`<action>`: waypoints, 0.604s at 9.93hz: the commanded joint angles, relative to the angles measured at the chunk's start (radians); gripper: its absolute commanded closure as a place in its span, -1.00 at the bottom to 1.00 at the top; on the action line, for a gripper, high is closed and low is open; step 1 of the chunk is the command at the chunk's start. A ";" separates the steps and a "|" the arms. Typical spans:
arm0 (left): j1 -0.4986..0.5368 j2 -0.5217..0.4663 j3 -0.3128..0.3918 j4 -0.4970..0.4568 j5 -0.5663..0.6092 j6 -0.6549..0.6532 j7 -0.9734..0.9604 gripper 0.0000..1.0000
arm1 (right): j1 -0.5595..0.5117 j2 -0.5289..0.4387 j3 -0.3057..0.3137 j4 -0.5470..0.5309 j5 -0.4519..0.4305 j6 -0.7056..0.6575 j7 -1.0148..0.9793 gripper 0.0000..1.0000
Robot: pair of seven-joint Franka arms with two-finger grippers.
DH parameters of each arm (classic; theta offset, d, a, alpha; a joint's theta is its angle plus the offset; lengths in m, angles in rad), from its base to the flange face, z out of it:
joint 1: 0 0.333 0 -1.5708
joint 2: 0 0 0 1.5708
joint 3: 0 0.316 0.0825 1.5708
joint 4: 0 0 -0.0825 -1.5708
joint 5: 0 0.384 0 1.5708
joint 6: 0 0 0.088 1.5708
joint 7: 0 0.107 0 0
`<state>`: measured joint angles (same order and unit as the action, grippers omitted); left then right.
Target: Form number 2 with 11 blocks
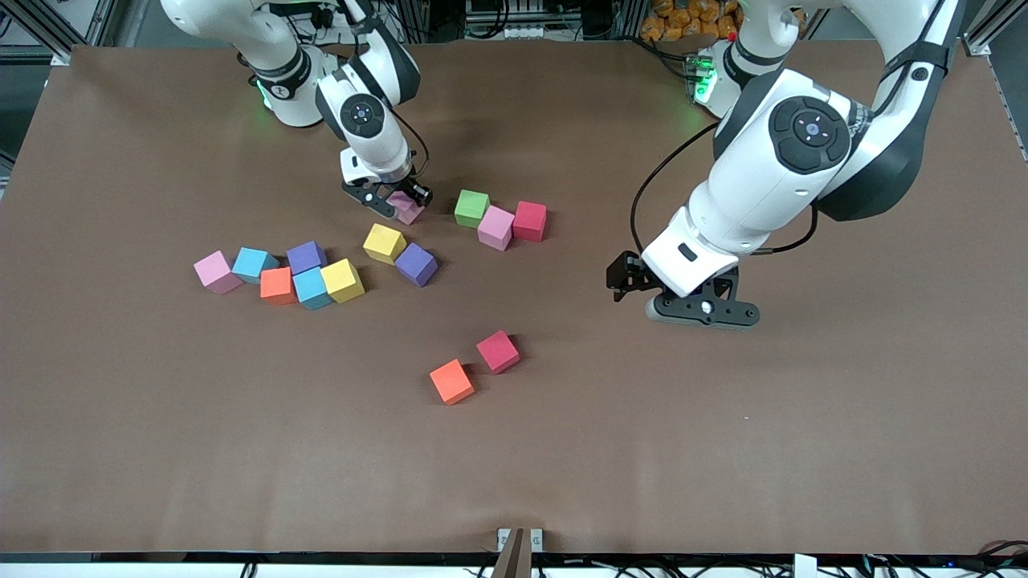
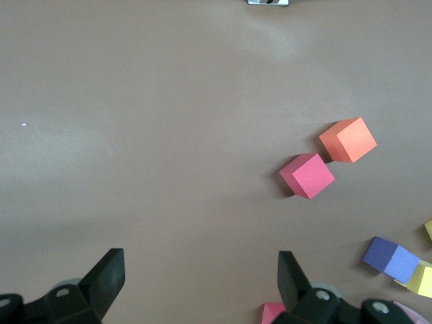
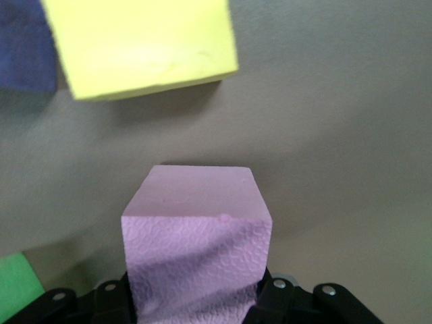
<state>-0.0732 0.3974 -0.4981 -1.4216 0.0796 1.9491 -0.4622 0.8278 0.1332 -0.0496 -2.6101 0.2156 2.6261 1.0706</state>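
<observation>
My right gripper is shut on a pale pink block low at the table, between a yellow block and a green block. The green block, a pink block and a crimson block form a touching row. A purple block lies beside the yellow one. Toward the right arm's end lies a cluster of pink, light blue, purple, orange, light blue and yellow blocks. My left gripper hangs open and empty over bare table.
An orange cube and a hot-pink cube sit together nearer the front camera than the other blocks. The brown table runs wide around them.
</observation>
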 commanded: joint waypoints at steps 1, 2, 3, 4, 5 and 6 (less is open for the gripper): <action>0.007 -0.012 -0.003 -0.003 -0.001 -0.028 0.019 -1.00 | 0.042 -0.038 -0.004 -0.008 0.016 -0.001 -0.153 1.00; 0.006 -0.012 -0.005 -0.003 -0.001 -0.036 0.019 -1.00 | 0.043 -0.067 -0.004 -0.010 0.016 -0.012 -0.199 1.00; 0.003 -0.011 -0.005 -0.003 0.000 -0.044 0.019 -1.00 | 0.043 -0.098 -0.004 -0.008 0.016 -0.050 -0.224 1.00; -0.002 -0.011 -0.007 -0.002 0.000 -0.058 0.019 -1.00 | 0.042 -0.136 -0.004 -0.008 0.016 -0.096 -0.259 1.00; -0.003 -0.011 -0.007 -0.003 0.002 -0.059 0.019 -1.00 | 0.034 -0.167 -0.006 -0.007 0.016 -0.148 -0.305 1.00; -0.003 -0.011 -0.007 -0.002 0.003 -0.062 0.019 -1.00 | 0.033 -0.179 -0.006 -0.008 0.018 -0.176 -0.337 1.00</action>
<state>-0.0799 0.3974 -0.5005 -1.4219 0.0796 1.9052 -0.4611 0.8630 0.0179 -0.0515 -2.5993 0.2161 2.4991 0.7948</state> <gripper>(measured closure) 0.000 0.449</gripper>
